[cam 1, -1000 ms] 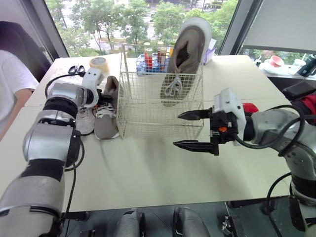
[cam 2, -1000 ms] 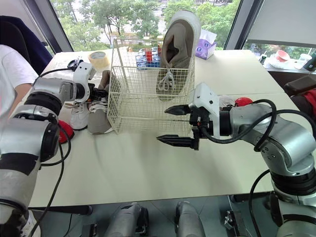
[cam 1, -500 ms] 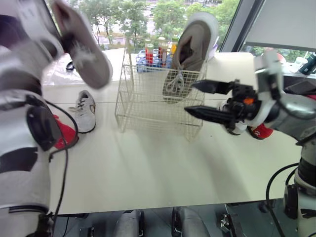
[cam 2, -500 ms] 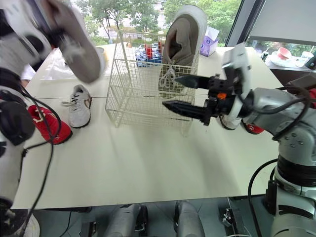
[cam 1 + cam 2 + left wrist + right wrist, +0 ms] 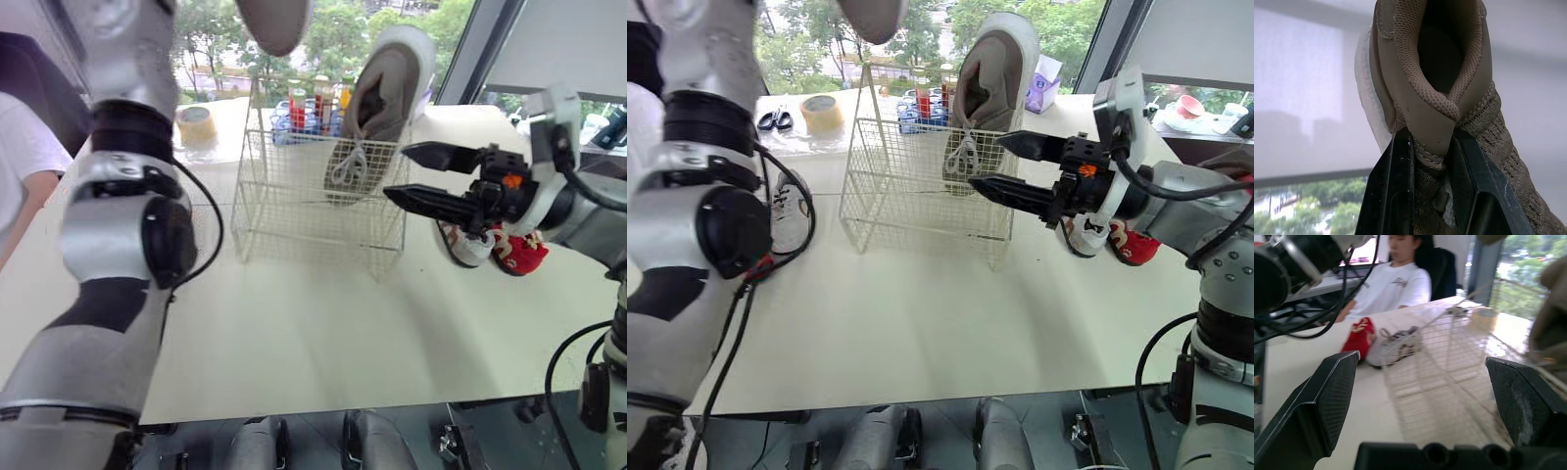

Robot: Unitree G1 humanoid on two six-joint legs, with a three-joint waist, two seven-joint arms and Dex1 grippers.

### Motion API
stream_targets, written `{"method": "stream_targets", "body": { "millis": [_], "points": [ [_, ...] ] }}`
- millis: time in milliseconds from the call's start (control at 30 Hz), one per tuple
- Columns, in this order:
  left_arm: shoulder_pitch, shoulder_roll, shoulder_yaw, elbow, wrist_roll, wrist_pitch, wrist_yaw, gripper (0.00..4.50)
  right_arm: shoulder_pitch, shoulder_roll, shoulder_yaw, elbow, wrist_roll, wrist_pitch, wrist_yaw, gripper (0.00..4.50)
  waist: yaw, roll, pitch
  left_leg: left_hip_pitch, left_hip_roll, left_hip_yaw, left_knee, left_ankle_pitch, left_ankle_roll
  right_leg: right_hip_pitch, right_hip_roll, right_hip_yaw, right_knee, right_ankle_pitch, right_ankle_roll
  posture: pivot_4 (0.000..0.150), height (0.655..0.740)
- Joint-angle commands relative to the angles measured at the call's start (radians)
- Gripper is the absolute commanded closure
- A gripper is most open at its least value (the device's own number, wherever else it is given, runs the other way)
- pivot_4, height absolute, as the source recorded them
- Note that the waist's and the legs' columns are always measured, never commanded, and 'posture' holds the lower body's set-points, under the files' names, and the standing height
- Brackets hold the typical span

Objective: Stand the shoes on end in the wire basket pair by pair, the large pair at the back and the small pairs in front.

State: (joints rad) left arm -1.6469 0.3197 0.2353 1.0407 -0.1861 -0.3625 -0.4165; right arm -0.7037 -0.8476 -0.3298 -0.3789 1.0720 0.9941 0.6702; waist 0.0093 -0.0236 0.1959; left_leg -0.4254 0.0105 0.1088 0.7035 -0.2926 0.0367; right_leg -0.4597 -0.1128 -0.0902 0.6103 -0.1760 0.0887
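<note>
Cream table carries the wire basket, with one large tan shoe standing on end at its back right. High over the basket's left side, the left gripper pinches the second tan shoe by its tongue. The right gripper hovers wide apart and empty beside the basket's right front, near a small white shoe and a red shoe.

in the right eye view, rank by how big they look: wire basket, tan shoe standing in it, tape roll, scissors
1. wire basket
2. tan shoe
3. tape roll
4. scissors
</note>
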Motion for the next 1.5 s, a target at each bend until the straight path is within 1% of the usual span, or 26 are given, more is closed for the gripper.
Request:
{"method": "stream_targets", "body": {
  "millis": [33,167,367,567,733,800,833,867,933,967,1000,1033,1167,1267,1367,1433,1500],
  "points": [
    [0.014,-0.025,-0.055,0.036,0.083,-0.146,0.055,4.07,0.004,-0.016,-0.056,-0.044,0.038,-0.011,-0.037,0.0,0.0,0.0,0.0,0.001,0.0,0.0,0.0,0.0,0.0,0.0,0.0,0.0,0.0,0.0,0.0,0.15,0.74],
    [0.053,-0.043,-0.096,0.07,0.143,-0.213,0.102,4.07,0.039,-0.028,-0.084,-0.068,0.052,-0.004,-0.077,0.0,0.001,0.0,0.0,0.0,0.002,0.0,0.0,0.0,0.0,-0.001,0.0,0.0,0.0,0.0,0.0,0.15,0.74],
    [0.13,-0.044,-0.134,0.061,0.2,-0.246,0.144,4.07,0.076,-0.035,-0.087,-0.083,0.075,-0.015,-0.109,0.0,0.004,0.0,0.0,-0.001,0.002,-0.001,0.0,-0.001,0.002,-0.001,-0.001,0.0,0.0,0.0,0.0,0.15,0.74],
    [0.246,-0.081,-0.141,0.018,0.186,-0.223,0.144,4.07,0.071,-0.023,-0.05,-0.063,0.057,-0.037,-0.111,0.0,0.005,0.0,0.0,0.0,0.001,-0.001,0.001,-0.001,0.002,0.0,-0.001,0.0,0.0,0.0,0.0,0.15,0.74],
    [0.321,-0.091,-0.133,-0.026,0.168,-0.188,0.135,4.07,0.046,-0.02,-0.015,-0.026,0.038,-0.059,-0.088,0.0,0.005,0.0,0.0,0.0,0.001,-0.002,0.001,-0.001,0.002,0.0,-0.001,0.0,0.0,0.0,0.0,0.15,0.74],
    [0.341,-0.092,-0.124,-0.059,0.146,-0.165,0.125,3.07,0.036,-0.016,0.004,-0.006,0.022,-0.069,-0.076,0.0,0.004,0.001,0.0,0.0,0.001,-0.002,0.001,-0.001,0.002,0.001,-0.001,0.0,0.0,0.0,0.0,0.15,0.74],
    [0.354,-0.092,-0.124,-0.086,0.136,-0.154,0.115,2.79,0.031,-0.013,0.014,0.002,0.016,-0.073,-0.071,0.0,0.004,0.001,0.0,0.0,0.001,-0.002,0.001,-0.001,0.003,0.001,-0.001,0.0,0.0,0.0,0.0,0.15,0.74],
    [0.372,-0.093,-0.121,-0.123,0.124,-0.134,0.111,2.35,0.026,-0.012,0.024,0.009,0.009,-0.075,-0.062,0.0,0.004,0.001,0.0,0.001,0.001,-0.002,0.001,-0.001,0.003,0.001,-0.001,0.0,0.0,0.0,0.0,0.15,0.74],
    [0.409,-0.09,-0.125,-0.194,0.112,-0.094,0.103,1.35,0.019,-0.01,0.042,0.018,-0.001,-0.079,-0.047,0.0,0.003,0.001,0.0,0.001,0.001,-0.002,0.001,-0.001,0.003,0.001,-0.001,0.0,0.001,0.0,0.0,0.15,0.74],
    [0.434,-0.089,-0.126,-0.246,0.102,-0.057,0.102,0.93,0.013,-0.007,0.05,0.024,-0.007,-0.081,-0.041,0.0,0.003,0.001,0.0,0.001,0.002,-0.002,0.001,-0.001,0.002,0.001,-0.001,0.0,0.001,0.0,0.0,0.15,0.74],
    [0.475,-0.082,-0.131,-0.337,0.086,0.001,0.085,0.36,0.004,-0.003,0.066,0.034,-0.019,-0.085,-0.033,0.0,0.003,0.001,0.0,0.001,0.002,-0.002,0.001,-0.001,0.002,0.001,-0.001,0.0,0.001,0.0,0.0,0.15,0.74],
    [0.509,-0.076,-0.134,-0.423,0.07,0.054,0.074,0.02,-0.002,-0.003,0.078,0.042,-0.032,-0.087,-0.024,0.0,0.003,0.001,0.0,0.0,0.002,-0.002,0.001,-0.001,0.002,0.0,-0.001,0.0,0.002,0.0,0.0,0.15,0.74],
    [0.629,-0.035,-0.154,-0.727,0.03,0.271,0.023,0.02,-0.021,0.003,0.125,0.07,-0.081,-0.1,0.014,0.0,0.004,0.001,0.0,0.0,0.002,-0.002,0.002,-0.001,0.001,0.0,-0.001,0.0,0.002,0.0,0.0,0.15,0.74],
    [0.697,0.019,-0.151,-0.878,0.004,0.413,-0.017,0.02,-0.037,-0.001,0.178,0.088,-0.145,-0.121,0.046,0.0,0.003,0.001,-0.001,0.0,0.002,-0.002,0.002,-0.001,0.001,0.0,-0.001,0.0,0.002,0.0,0.0,0.15,0.74],
    [0.718,0.079,-0.151,-0.948,-0.019,0.506,-0.072,0.02,-0.048,0.0,0.208,0.094,-0.178,-0.129,0.082,0.0,0.004,0.001,-0.001,0.0,0.002,-0.003,0.003,-0.001,0.001,0.001,-0.001,0.0,0.002,0.0,0.0,0.15,0.74],
    [0.701,0.121,-0.16,-0.955,-0.03,0.536,-0.131,0.02,-0.063,0.017,0.236,0.114,-0.206,-0.141,0.097,0.0,0.003,0.001,-0.001,0.0,0.002,-0.003,0.005,-0.001,0.001,0.001,-0.001,0.0,0.002,0.0,0.0,0.15,0.74],
    [0.678,0.145,-0.144,-0.951,-0.036,0.556,-0.135,0.02,-0.072,0.025,0.259,0.126,-0.239,-0.154,0.11,0.0,0.003,0.001,-0.001,0.0,0.002,-0.003,0.007,-0.001,0.001,0.001,0.0,0.0,0.002,0.0,0.0,0.15,0.74]
  ]
}}
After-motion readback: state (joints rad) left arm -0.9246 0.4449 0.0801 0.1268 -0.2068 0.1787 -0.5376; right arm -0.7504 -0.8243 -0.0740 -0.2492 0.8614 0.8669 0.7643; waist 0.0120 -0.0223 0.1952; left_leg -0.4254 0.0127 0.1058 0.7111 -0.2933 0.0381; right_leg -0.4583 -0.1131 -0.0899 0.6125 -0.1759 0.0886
